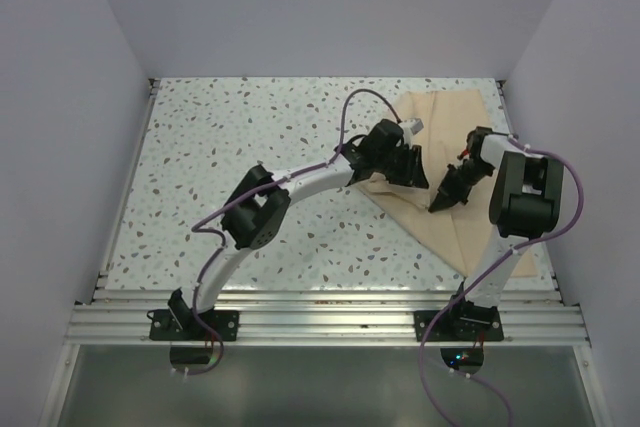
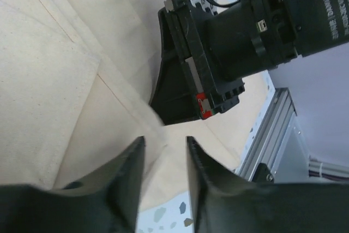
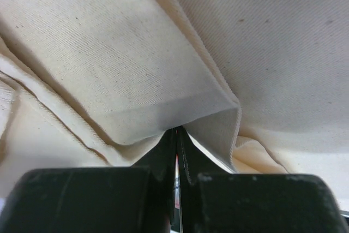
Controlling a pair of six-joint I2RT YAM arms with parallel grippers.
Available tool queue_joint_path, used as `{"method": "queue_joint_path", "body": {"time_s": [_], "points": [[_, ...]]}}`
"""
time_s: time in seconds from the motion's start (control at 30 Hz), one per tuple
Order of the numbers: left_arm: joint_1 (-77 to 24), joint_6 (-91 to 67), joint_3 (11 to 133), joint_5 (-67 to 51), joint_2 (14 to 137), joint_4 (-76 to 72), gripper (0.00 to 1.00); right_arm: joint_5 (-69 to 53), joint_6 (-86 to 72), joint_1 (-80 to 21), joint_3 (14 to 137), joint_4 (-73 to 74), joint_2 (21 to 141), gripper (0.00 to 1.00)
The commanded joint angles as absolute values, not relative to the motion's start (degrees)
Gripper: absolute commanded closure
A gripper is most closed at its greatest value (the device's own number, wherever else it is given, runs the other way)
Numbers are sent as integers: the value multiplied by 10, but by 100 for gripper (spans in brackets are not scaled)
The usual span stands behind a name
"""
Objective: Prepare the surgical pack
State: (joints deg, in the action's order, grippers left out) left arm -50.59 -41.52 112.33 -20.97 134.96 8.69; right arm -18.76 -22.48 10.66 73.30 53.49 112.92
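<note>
The surgical pack shows as a tan cloth sheet (image 1: 455, 112), folded over itself along the right side of the speckled table; nothing else of it is in view. My left gripper (image 1: 410, 169) hovers over the cloth's left edge. In the left wrist view this gripper (image 2: 165, 141) is open, and a fold of the cloth (image 2: 49, 80) lies just beyond its fingertips, with nothing between them. My right gripper (image 1: 440, 205) points down onto the middle of the cloth. Seen from the right wrist, it (image 3: 177, 130) is shut on a raised fold of the cloth (image 3: 109, 42).
The black body of the right gripper (image 2: 218, 53) stands close in front of the left fingers. An aluminium rail (image 1: 320, 312) runs along the table's near edge. White walls close in the left, right and back. Bare speckled table (image 1: 250, 127) lies left of the cloth.
</note>
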Motion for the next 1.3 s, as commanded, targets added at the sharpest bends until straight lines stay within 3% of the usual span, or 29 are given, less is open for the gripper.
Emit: {"method": "queue_joint_path", "body": {"time_s": [0.0,0.1,0.13,0.2,0.23,0.33,0.4,0.6,0.87,1.27], "points": [[-491,-370,1130,-250,1324,75,53,-155,-218,112,756,548,1114,100],[-468,-339,1114,-250,1278,78,45,-150,-219,112,773,563,1100,100],[-452,-334,1107,-252,1254,76,36,-144,-217,112,780,569,1097,100],[-433,-334,1077,-256,1232,69,36,-137,-217,112,807,584,1088,91],[-413,-337,1064,-258,1211,61,37,-138,-218,112,816,585,1085,80],[-376,-350,1013,-274,1184,38,41,-166,-231,110,844,582,1071,60],[-362,-341,992,-282,1177,41,46,-198,-244,109,856,574,1068,55],[-328,-338,947,-293,1158,45,52,-333,-364,95,793,478,1069,53],[-305,-323,928,-309,1138,62,51,-339,-440,82,731,382,1070,50],[-287,-320,913,-332,1130,68,51,-322,-475,82,725,326,1115,63]]}}
